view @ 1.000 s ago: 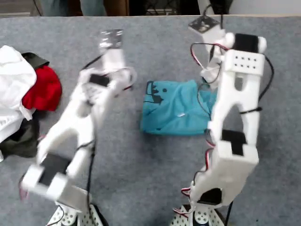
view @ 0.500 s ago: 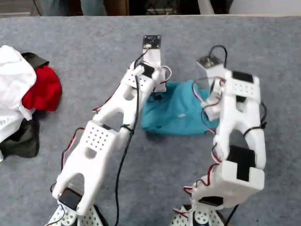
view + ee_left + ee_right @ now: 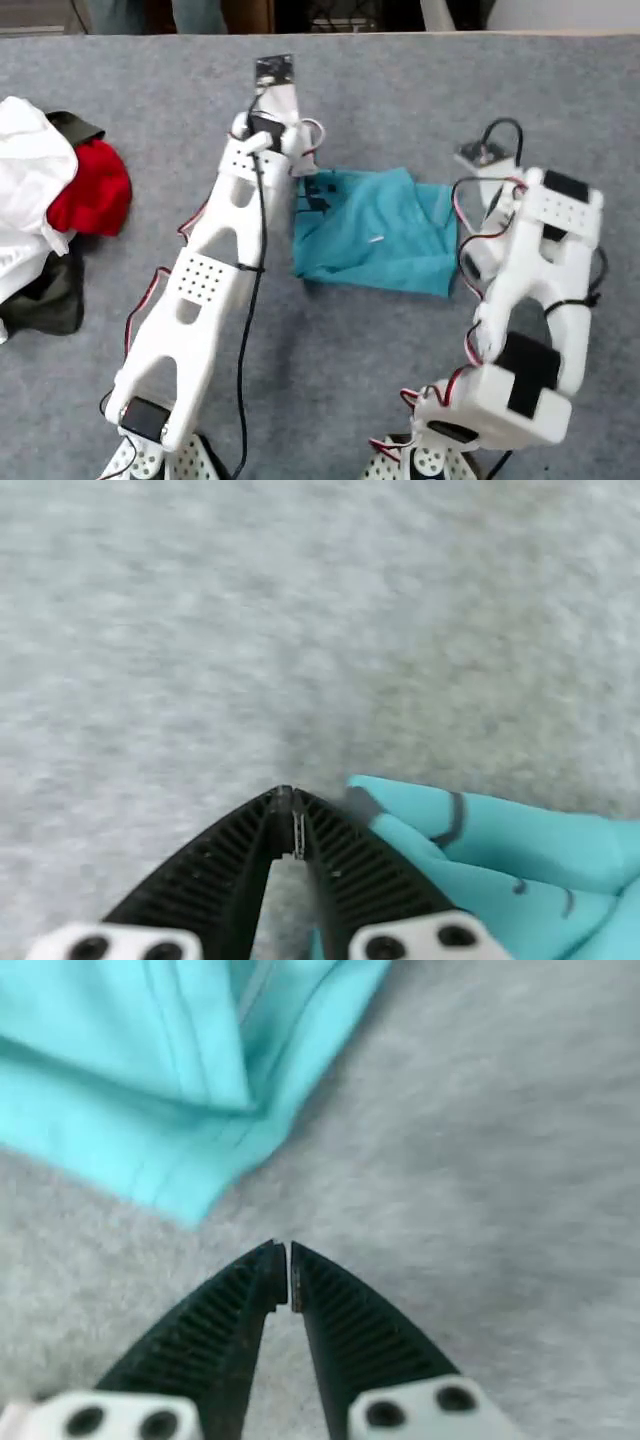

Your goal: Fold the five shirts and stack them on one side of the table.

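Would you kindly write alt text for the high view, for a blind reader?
A teal shirt, folded into a rough rectangle, lies on a grey table between the white left arm and right arm. A heap of white, red and dark clothes sits at the table's left edge.

Nothing can be read; the dark print (image 3: 322,193) on the teal shirt (image 3: 385,240) is illegible.

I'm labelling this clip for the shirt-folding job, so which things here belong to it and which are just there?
Job: teal shirt, folded, in the middle; white shirt, red shirt and dark garment piled at one side; left gripper and right gripper, both shut.
Not the job: grey table cover; brown furniture behind it.
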